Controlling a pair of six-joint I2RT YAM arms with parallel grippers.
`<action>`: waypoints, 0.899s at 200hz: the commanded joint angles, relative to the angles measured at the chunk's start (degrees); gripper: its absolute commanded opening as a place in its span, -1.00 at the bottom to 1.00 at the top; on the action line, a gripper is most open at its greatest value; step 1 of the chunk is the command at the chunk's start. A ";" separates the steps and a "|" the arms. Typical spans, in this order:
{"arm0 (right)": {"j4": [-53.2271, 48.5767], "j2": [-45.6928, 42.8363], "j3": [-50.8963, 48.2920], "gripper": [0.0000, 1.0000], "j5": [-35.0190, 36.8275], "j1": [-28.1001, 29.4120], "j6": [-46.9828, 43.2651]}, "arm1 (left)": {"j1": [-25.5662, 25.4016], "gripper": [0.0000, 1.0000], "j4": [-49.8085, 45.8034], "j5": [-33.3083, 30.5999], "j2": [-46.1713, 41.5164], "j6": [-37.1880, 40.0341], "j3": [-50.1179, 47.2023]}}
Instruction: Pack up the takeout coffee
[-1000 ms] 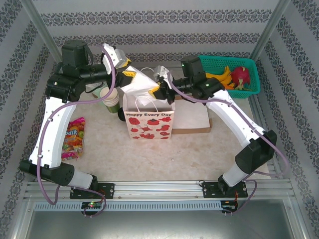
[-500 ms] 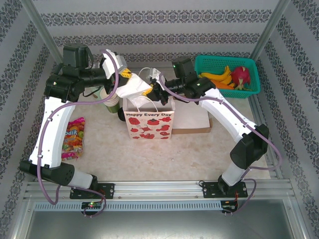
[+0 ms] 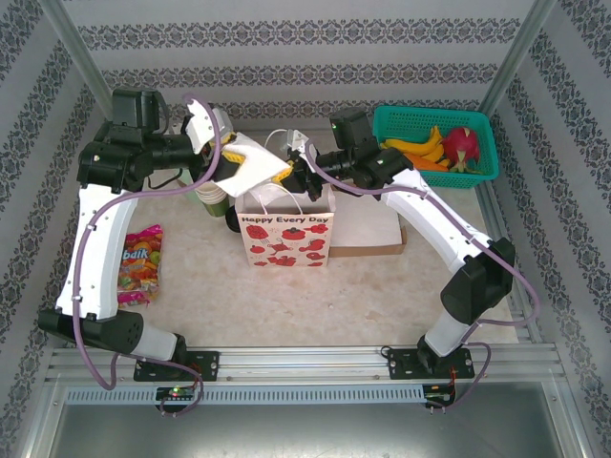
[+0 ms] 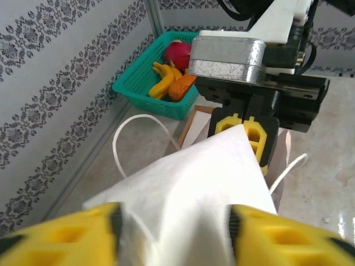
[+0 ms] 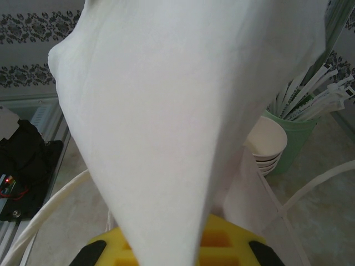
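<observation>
The takeout coffee [image 3: 232, 220] lies on its side on the desk [image 3: 382, 286] toward its far edge, just beside the left wall of the paper bag [image 3: 286, 240]. From above, little more than its black lid can be seen, and it stands apart from both sets of jaws. Just behind it sits the stack of lidless cups [image 5: 266, 145], with the pale green cup of straws [image 5: 302, 138] just beside that stack.

The bag stands upright, printed with strawberries, its 2 white cord handles looped above the mouth. Over that mouth hangs a white sheet [image 4: 188, 188], separate from the bag. The right gripper [image 4: 246, 136] comes in from the right with its jaws closed tight on 1 corner of the sheet. The left gripper [image 4: 173, 235] reaches in from the left, facing it. Its jaws stand parted, and the sheet lies in the gap between the 2 yellow fingers.

To the right of the bag, just beside it, lies a flat brown board [image 3: 372, 250] with a white pad on top. A teal basket [image 3: 477, 178] holding bananas [image 3: 427, 148] and a red dragon fruit [image 3: 461, 145] sits in the far right corner. A candy packet [image 3: 140, 265] lies near the left edge.
</observation>
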 commanded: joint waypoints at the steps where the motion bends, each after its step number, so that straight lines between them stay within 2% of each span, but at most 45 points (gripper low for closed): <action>1: 1.74 -0.03 0.43 -1.00 -1.41 0.47 -1.02 | 2.64 0.52 -1.18 5.03 -0.79 0.60 0.74; 39: 1.91 -0.26 0.34 -1.00 -1.84 0.47 -1.17 | 5.45 0.60 -4.66 11.02 1.88 0.00 3.80; 88: 3.13 0.05 0.47 -1.00 -1.69 0.55 -0.33 | 5.42 0.46 -9.24 17.16 4.72 2.62 6.46; 136: 4.55 0.50 0.75 -1.00 -2.69 0.80 0.48 | 5.41 0.50 -9.90 15.69 5.64 2.18 5.67; 147: 4.52 0.66 1.03 -1.00 -2.69 0.85 0.48 | 5.42 0.40 -10.24 15.63 6.00 2.26 5.75; 157: 4.30 0.92 1.22 -1.00 -2.73 0.82 0.48 | 5.40 0.24 -10.55 15.78 6.04 2.57 5.71; 180: 3.86 1.45 1.56 -1.00 -2.85 0.82 0.48 | 5.40 -0.31 -9.98 15.85 5.25 2.92 5.37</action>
